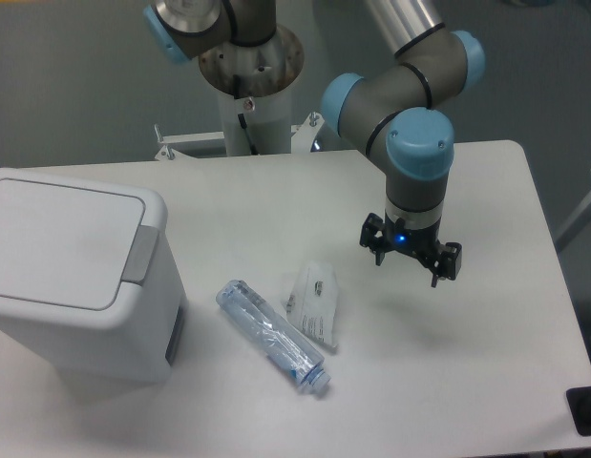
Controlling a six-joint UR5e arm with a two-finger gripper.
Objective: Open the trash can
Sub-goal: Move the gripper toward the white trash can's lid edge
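Observation:
The trash can [80, 305] is a large white boxy bin at the table's left front. Its flat lid [56, 243] lies down flat, with the grey push tab [138, 256] on its right edge. My gripper [411, 256] hangs over the right half of the table, far to the right of the bin and not touching it. It points downward, its black fingers are spread apart, and nothing is between them.
A crushed clear plastic bottle [272, 335] lies between the bin and the gripper. A crumpled white packet [314, 303] lies just beside it. The robot's base column [249, 86] stands at the table's back edge. A dark object [585, 410] sits at the front right corner.

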